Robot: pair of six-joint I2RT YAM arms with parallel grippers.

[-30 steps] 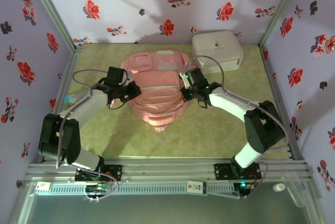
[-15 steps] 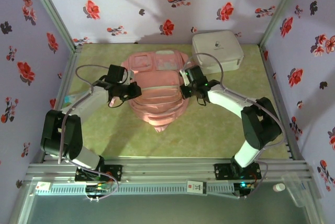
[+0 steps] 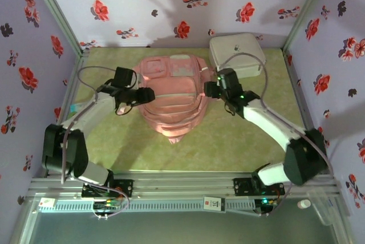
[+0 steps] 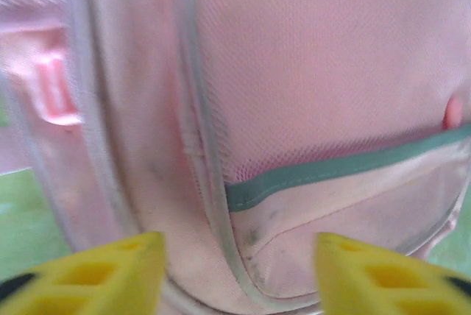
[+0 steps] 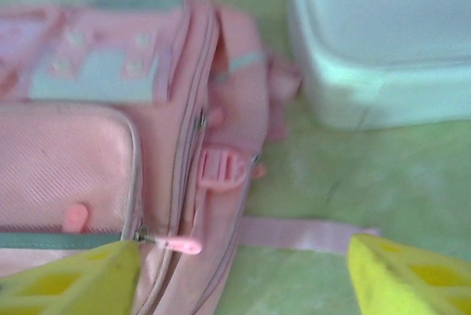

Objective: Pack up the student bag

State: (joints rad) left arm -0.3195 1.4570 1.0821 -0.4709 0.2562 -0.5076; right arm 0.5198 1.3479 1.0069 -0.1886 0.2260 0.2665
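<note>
- Left wrist view: my left gripper (image 4: 235, 250) is spread, its yellow fingers (image 4: 110, 274) standing well apart with nothing pinched between them.
- Just past those tips is the student bag (image 4: 309, 72). It is close and blurred, a pink mesh pocket crossed by a teal band (image 4: 331, 171).
- Right wrist view: my right gripper (image 5: 243, 252) is wide too, and nothing is held. Between its tips I see the bag's side and bare green surface.
- A pink zipper pull (image 5: 176, 244) sticks out of the bag's side seam near one fingertip, with a pink buckle (image 5: 221, 168) just above it.
- A flat pink strap (image 5: 294, 232) lies across the green surface from the bag toward my other fingertip.
- Beyond the strap sits a white hard case (image 5: 375, 35), just beside the bag's far corner. I cannot tell whether they touch.
- From the top external camera, the bag lies flat in the middle of the table (image 3: 239, 141), between my two arms. My left gripper is at its left edge and my right at its right edge.
- The case stands in the far right corner, behind my right wrist.
- Flowered walls (image 3: 142, 4) close in the table on three sides.
</note>
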